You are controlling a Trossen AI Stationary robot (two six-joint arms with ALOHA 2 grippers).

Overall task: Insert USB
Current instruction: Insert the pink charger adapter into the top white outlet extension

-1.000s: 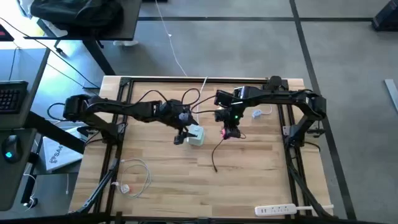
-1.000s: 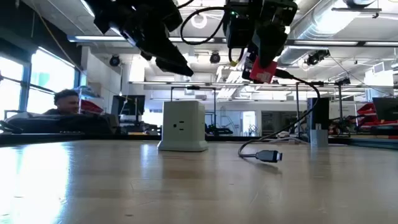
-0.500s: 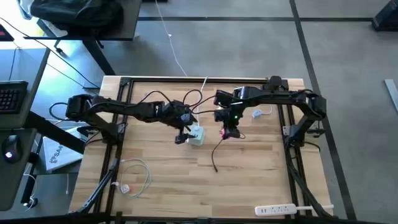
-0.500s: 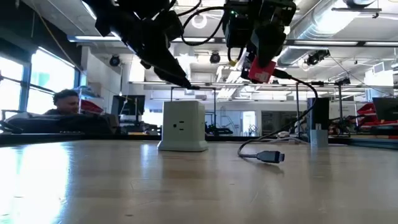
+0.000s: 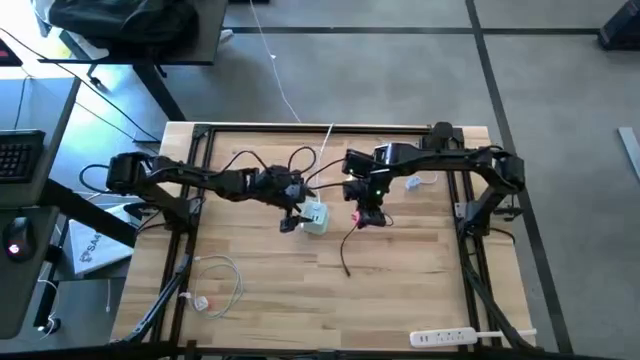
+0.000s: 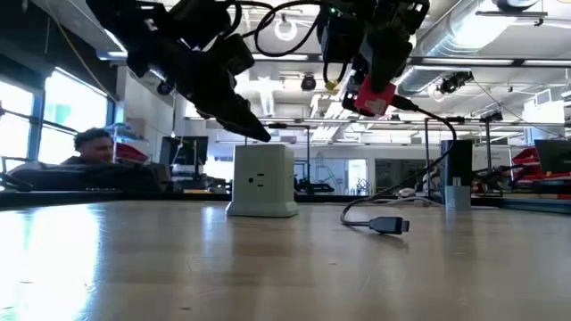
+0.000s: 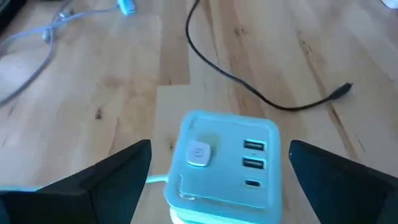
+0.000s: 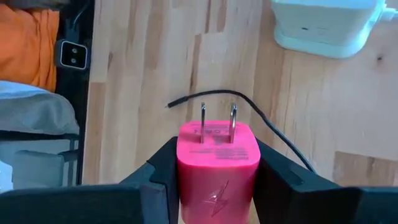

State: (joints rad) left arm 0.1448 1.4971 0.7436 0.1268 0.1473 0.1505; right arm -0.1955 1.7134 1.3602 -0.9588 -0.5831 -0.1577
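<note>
The USB is a bright red-pink plug (image 8: pixel 217 155) with two metal prongs and a thin black cable (image 6: pixel 442 156). My right gripper (image 6: pixel 379 85) is shut on it, above the table and to the right of the white charger cube (image 5: pixel 316 217). The cube stands on its base at the table's middle, with its ports (image 7: pixel 254 163) on the face turned toward the left wrist camera. My left gripper (image 7: pixel 219 149) is open just above the cube, one finger on each side and clear of it. The cable's free end (image 6: pixel 388 225) lies on the table. My right gripper pinches the plug's two opposite flat sides (image 8: pixel 180 163) between its two fingers (image 8: pixel 158 177). The fingers slant down from above, and the prongs (image 8: pixel 217 118) stick out past the fingertips. The plug hangs tilted and clear of the table, with its cable drooping slack to the wood.
A coiled white cable (image 5: pixel 215 285) lies at the near left and a white power strip (image 5: pixel 445 337) at the near right edge. A white cable with a bluish plug (image 5: pixel 412 183) lies at the far right. A person (image 6: pixel 94 147) sits beyond the table.
My left gripper has come down toward the charger cube, its fingertips now just above the cube's top. The cube and my right gripper with the plug have kept their places.
</note>
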